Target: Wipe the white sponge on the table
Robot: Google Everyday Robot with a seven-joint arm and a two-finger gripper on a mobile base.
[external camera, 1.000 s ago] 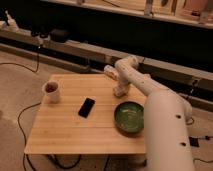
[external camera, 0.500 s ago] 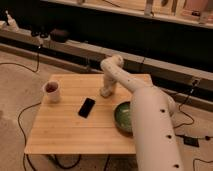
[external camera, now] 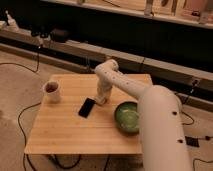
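Pincer [external camera: 101, 100] at frame centre is partly open and pushed down on the counter [external camera: 65, 130], presumably pinning the white sponge [external camera: 102, 101] flat for wiping. Just left lies a black phone [external camera: 87, 107]; cup [external camera: 52, 91] and green bowl [external camera: 127, 116] sit clear.

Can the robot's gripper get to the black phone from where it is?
Probably yes. The gripper is down at the table, partly open, right beside the black phone, with nothing between them. The green bowl sits off to the other side.

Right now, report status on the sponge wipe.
Gripper partly open, down at the table, beside the black phone. White sponge not visible, hidden if under gripper. Green bowl and mug nearby.
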